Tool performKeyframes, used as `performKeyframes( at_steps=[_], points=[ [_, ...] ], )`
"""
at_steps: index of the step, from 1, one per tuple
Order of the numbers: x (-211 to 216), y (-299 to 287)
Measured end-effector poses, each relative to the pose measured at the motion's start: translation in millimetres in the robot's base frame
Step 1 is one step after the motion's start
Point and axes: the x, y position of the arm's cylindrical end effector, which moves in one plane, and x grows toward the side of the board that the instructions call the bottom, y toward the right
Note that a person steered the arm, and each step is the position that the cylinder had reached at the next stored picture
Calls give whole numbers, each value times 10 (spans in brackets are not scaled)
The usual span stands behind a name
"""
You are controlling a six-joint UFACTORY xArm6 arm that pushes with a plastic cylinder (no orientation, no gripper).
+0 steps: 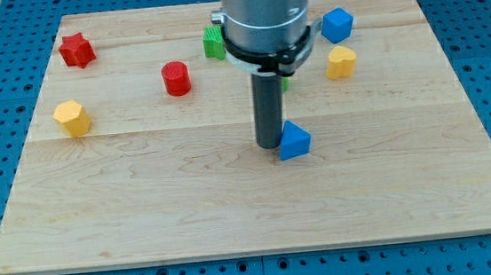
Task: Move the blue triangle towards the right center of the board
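Blue triangle [294, 140] lies a little to the view's right of the middle of the wooden board [234, 210], resting flat on the bare wood. My tip [269, 143] stands at the triangle's left edge as seen here, touching it or just short of touching; the contact itself cannot be made out. The dark rod rises straight from the tip into the grey arm housing [266, 11], which fills the view's top centre.

Positions of the other blocks, all given relative to the blue triangle:
- Green block [213, 42], shape unclear and partly hidden by the arm housing: toward the view's top left, well apart. A further sliver of green [285, 83] shows just beside the rod, above the triangle.
- Red cylinder [176, 78]: toward the view's top left, farther out than the rod.
- Red star [77, 51]: far toward the view's top left, near the board's corner.
- Yellow block [72, 117], many-sided: far to the view's left, slightly higher.
- Blue block [336, 24], many-sided: toward the view's top right.
- Second yellow block [340, 61]: toward the view's top right, nearer than the blue block and just below it.

No pincer is fitted to the arm, so there is no jaw state to report.
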Motion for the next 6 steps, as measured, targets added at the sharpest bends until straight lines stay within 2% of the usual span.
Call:
performKeyframes(
  at_steps=[3,4,6],
  points=[
    [289,608],
    [226,1113],
    [152,1300]
  ],
)
